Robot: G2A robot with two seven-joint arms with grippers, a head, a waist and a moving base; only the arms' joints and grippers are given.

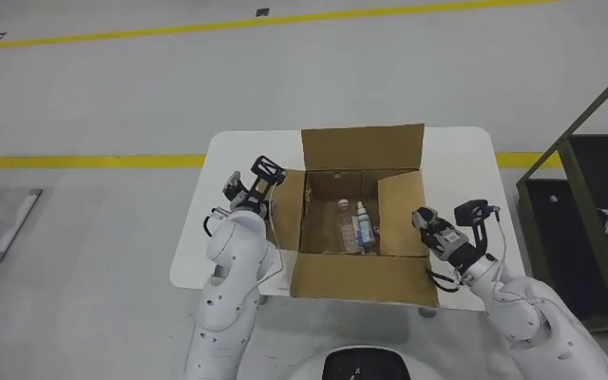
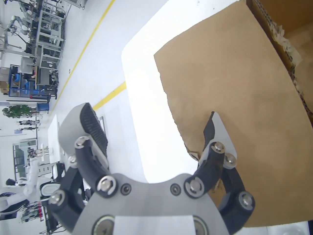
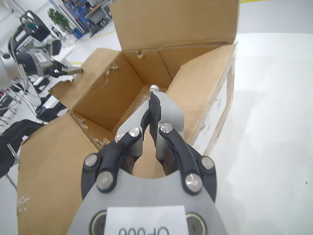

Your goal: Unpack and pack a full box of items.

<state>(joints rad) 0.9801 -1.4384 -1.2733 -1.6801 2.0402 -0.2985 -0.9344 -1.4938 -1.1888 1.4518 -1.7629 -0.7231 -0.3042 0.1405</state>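
At box (image 2: pixel 232 74) edge — left hand (image 2: pixel 149 111), splayed

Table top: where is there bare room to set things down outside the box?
Bare white table lies between the right side of the box and the table's right edge, beyond the right gripper. A smaller patch sits at the far left corner, past the left gripper. The near edge is crowded by the front flap.

A white table (image 1: pixel 456 152) with rounded corners carries one open cardboard box (image 1: pixel 361 277), flaps spread.
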